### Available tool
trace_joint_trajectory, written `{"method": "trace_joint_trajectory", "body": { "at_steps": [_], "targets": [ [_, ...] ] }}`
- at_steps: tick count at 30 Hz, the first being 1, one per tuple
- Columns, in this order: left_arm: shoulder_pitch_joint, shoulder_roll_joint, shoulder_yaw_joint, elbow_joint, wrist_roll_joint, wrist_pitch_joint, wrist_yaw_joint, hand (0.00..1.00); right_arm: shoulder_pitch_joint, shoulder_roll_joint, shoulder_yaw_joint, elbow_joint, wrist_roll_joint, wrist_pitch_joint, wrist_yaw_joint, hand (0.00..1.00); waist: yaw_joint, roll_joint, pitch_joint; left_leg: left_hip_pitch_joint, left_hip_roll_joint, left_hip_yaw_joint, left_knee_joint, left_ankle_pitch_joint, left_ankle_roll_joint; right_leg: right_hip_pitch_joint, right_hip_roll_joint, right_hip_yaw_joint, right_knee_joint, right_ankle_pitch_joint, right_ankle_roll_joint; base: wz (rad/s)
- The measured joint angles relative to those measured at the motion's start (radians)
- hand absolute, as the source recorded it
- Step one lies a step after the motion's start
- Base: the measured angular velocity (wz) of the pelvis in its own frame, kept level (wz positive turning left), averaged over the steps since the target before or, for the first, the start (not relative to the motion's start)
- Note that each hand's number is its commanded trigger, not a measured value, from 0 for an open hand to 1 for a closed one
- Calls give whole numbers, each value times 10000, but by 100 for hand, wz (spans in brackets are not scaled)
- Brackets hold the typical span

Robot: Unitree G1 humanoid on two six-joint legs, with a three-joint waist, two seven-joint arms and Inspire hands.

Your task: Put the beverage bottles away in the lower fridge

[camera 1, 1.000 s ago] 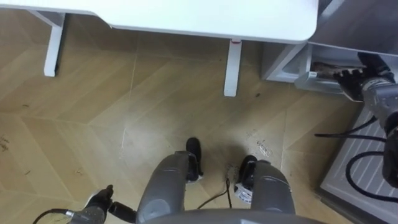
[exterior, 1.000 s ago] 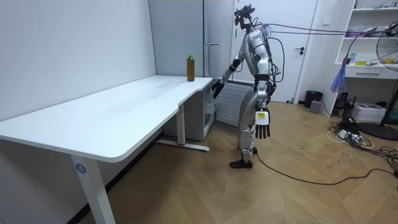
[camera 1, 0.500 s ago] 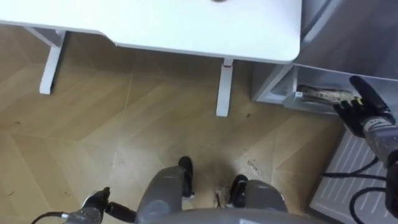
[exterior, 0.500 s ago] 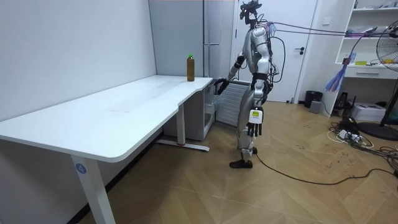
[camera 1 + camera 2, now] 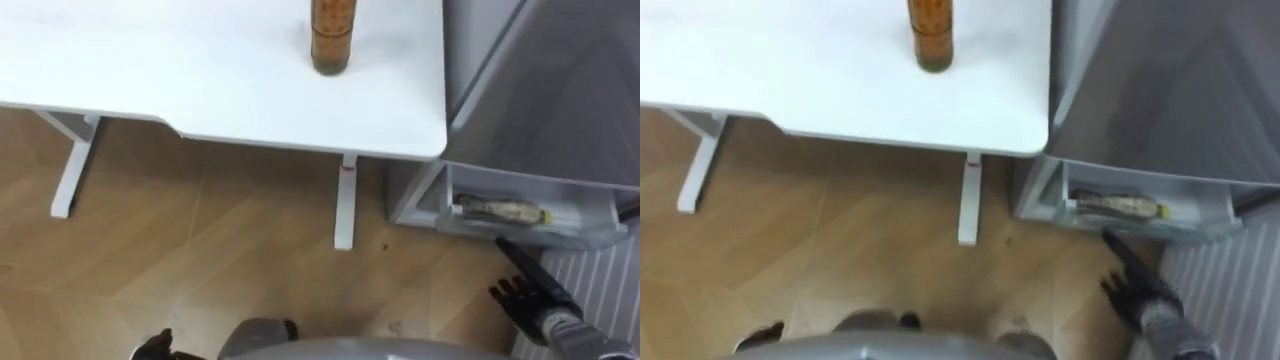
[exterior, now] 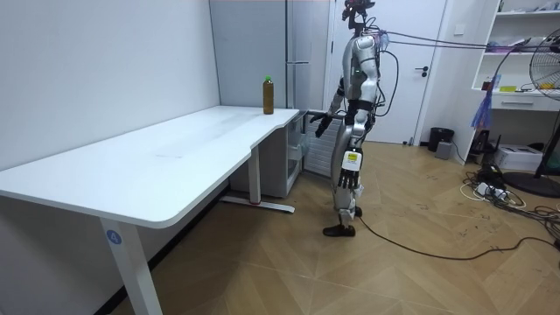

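A brown drink bottle (image 5: 332,40) with a green cap stands upright near the corner of the white table (image 5: 200,70), beside the grey fridge (image 5: 540,90). Low down, the fridge's open white shelf (image 5: 520,218) holds another bottle (image 5: 497,210) lying on its side. My right hand (image 5: 525,295) hovers open and empty in front of that shelf, fingers straight. My left hand (image 6: 347,175) hangs open at my side, away from both bottles. I stand on the wood floor at the table's end, facing the fridge.
The table's white legs (image 5: 345,200) stand on the wood floor to the left of the fridge. A white ribbed panel (image 5: 600,290) is at the right, next to my right hand. In the room view a fan (image 6: 547,96), cables and shelves stand behind me.
My head camera has lifted, bringing the table top and bottle into view. My right hand has drawn back from the fridge's shelf. My left hand has swung in beside my leg.
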Motion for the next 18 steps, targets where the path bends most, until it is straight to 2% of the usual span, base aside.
{"method": "trace_joint_trajectory", "body": {
  "at_steps": [5,8,12,15,18],
  "targets": [
    [153,-153,213,-14,-4,-7,155,0,83,353,97,-35,-984,-71,34,0,-131,-92,27,580,-30,173,-282,-61,-36,559,-10,11,-223,-4,25,-3],
    [125,-290,214,-31,-10,-12,207,0,206,446,409,-53,-1464,-88,167,0,-206,-84,5,737,-36,174,-286,-120,-61,784,8,-21,-360,-6,31,3],
    [110,-489,585,-227,-68,-178,392,0,504,577,442,-22,-2260,-113,263,0,-237,-73,13,889,-34,173,-311,-189,-86,942,12,-55,-369,-12,41,0],
    [112,-499,676,-224,-166,-344,423,0,763,656,443,2,-2550,-112,321,0,-230,-113,45,1007,-34,186,-317,-234,-79,1047,10,-47,-349,-11,44,0],
    [136,-514,876,-213,-513,-371,432,0,972,799,442,0,-2687,-101,320,0,-230,-160,37,1098,-20,184,-300,-282,-85,1129,25,-22,-348,-10,44,-2]
  ]
}}
